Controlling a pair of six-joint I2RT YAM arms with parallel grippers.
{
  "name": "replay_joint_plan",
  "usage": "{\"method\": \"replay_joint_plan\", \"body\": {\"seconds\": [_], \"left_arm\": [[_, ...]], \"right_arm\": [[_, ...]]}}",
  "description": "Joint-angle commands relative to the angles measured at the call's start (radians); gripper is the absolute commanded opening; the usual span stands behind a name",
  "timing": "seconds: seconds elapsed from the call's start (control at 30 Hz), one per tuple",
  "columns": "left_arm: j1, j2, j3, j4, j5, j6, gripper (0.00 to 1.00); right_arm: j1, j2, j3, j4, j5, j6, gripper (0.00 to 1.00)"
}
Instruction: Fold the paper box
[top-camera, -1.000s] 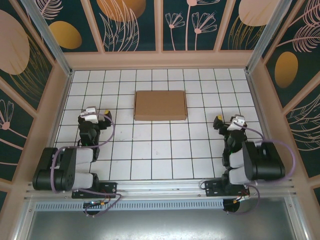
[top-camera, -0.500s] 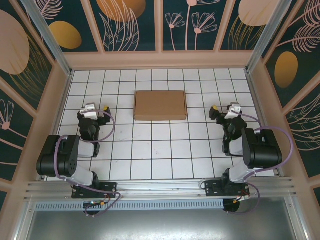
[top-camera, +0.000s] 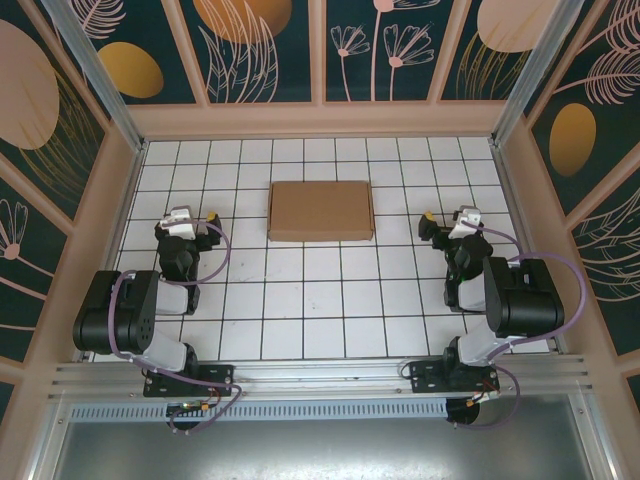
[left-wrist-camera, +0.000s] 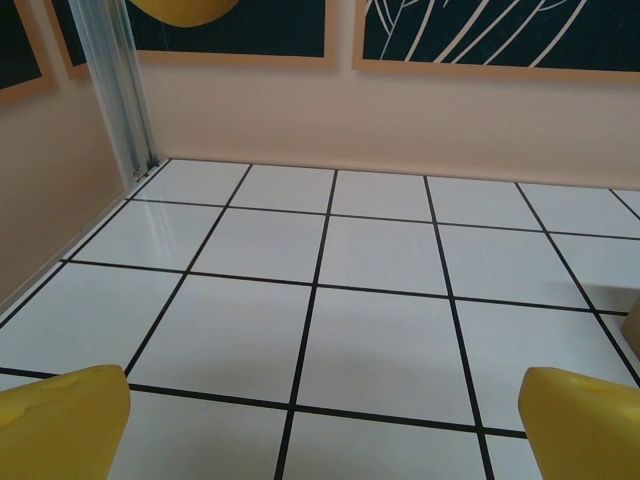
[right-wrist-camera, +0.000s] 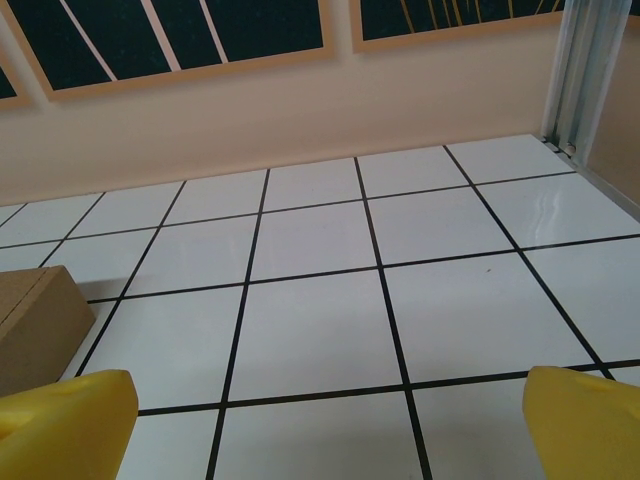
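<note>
Overhead, finds the paper box (top-camera: 320, 210) lying flat as a closed brown rectangle on the white gridded table (top-camera: 320, 300), in the far middle part, nearer the back wall than the arm bases. Places the left gripper (top-camera: 187, 220) to the left of the paper box and the right gripper (top-camera: 457, 224) to its right, each well apart from the cardboard and holding nothing.

Through the left wrist, looks low across white tiles toward the back wall (left-wrist-camera: 400, 120) and a metal corner post (left-wrist-camera: 125, 90). Catches the left gripper (left-wrist-camera: 320, 430) spread wide, its yellow fingers (left-wrist-camera: 60, 425) at the two bottom corners with tile between them.

Through the right wrist, meets the same wide-spread stance on the right gripper (right-wrist-camera: 325, 425), yellow fingers (right-wrist-camera: 65, 420) at both bottom corners, nothing clamped. Picks up a corner of the paper box (right-wrist-camera: 35, 325) at the left edge, resting on the tiles just ahead of the left-hand finger and apart from it
</note>
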Motion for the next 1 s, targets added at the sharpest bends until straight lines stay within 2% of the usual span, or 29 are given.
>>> {"method": "replay_joint_plan", "body": {"seconds": [0.0,0.97], "left_arm": [[0.004,-0.007,-0.004,0.036,0.001,-0.008,0.99],[0.005,-0.007,-0.002,0.034,0.002,-0.009,0.99]], "right_arm": [[0.005,-0.009,-0.003,0.016,0.02,-0.008,0.99],[-0.007,-0.008,-0.001,0.01,-0.014,-0.005,0.99]]}}
